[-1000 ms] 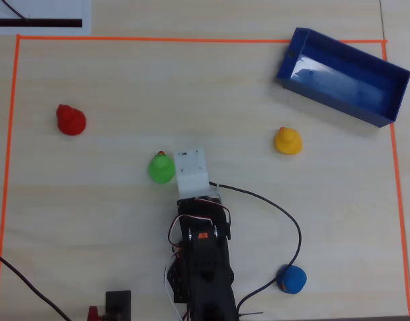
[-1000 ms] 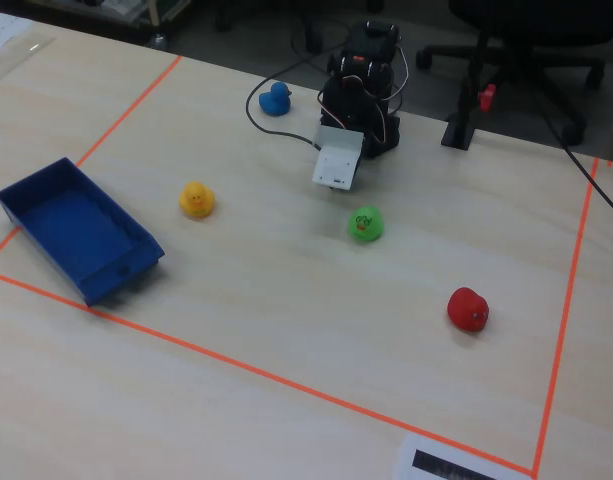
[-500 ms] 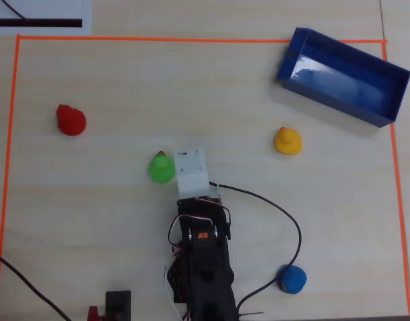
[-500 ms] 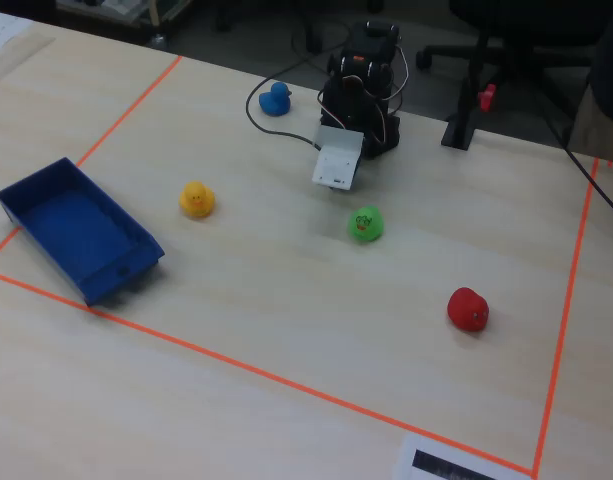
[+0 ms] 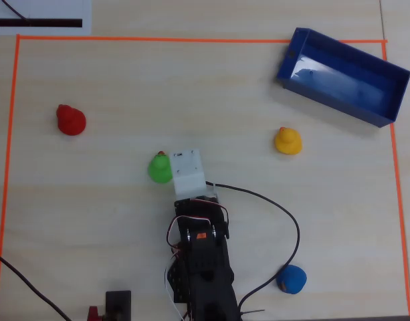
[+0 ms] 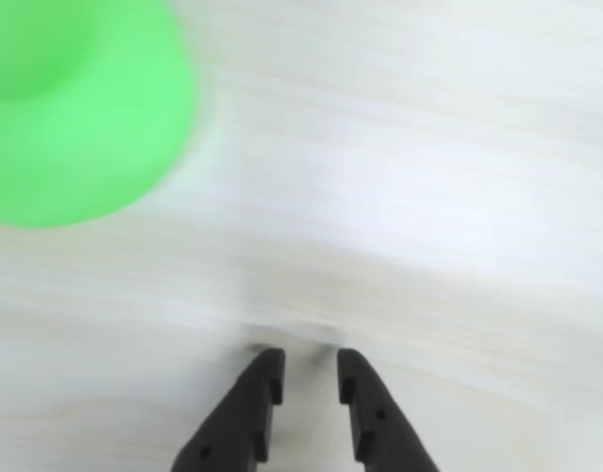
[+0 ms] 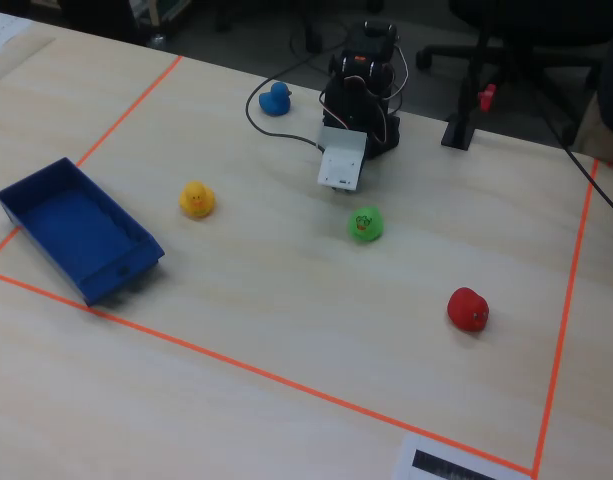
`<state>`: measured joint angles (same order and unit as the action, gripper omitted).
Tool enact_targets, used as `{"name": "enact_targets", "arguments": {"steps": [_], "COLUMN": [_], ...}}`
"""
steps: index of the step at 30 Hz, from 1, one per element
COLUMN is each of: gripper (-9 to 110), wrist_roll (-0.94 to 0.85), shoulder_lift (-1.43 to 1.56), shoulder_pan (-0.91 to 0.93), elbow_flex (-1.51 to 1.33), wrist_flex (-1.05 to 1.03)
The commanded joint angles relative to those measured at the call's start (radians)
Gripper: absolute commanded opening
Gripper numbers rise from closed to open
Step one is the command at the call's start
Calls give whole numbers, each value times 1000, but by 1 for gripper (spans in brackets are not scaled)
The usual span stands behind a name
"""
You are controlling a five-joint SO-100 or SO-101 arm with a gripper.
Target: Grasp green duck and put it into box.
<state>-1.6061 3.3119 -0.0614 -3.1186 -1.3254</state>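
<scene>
Wrist view: tool [image 6: 309, 366] low over the bare worktop [image 6: 429, 197], fingers nearly together and gripping nothing; green duck [image 6: 70, 108] sits up-left, clear of the tips.

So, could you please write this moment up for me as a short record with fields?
gripper: low over bare wood, jaws nearly closed, holding nothing
green duck: on the table, just left of the arm's white wrist block in the overhead view, not gripped
box: top right in the overhead view, nothing inside
other ducks: red duck, yellow duck, blue duck, all on the table
task status: duck not yet grasped
</scene>
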Motion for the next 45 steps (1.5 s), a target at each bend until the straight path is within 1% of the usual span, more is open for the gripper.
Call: {"name": "enact_targets", "arguments": {"steps": [1,3,7,11,14,19,22,23,29,33,37,45], "gripper": [1,0,0,2,7,18,25,26,30,31,33,37], "wrist_roll": [8,8,-3,-3,-3,-3,-9,-26,-71,-71,-71,-51], "shoulder_lift": [0,0,0,-35,-170,-465,-617,-655,-816,-899,-974,-1066], "shoulder_pan": [29,60,58,17,-5,-52,-75,-83,-115,-135,-130,-141], "elbow_flex": [8,8,15,126,258,499,589,606,614,606,604,632], "wrist_flex": [-21,-21,-2,44,78,114,170,202,422,506,515,428]}}
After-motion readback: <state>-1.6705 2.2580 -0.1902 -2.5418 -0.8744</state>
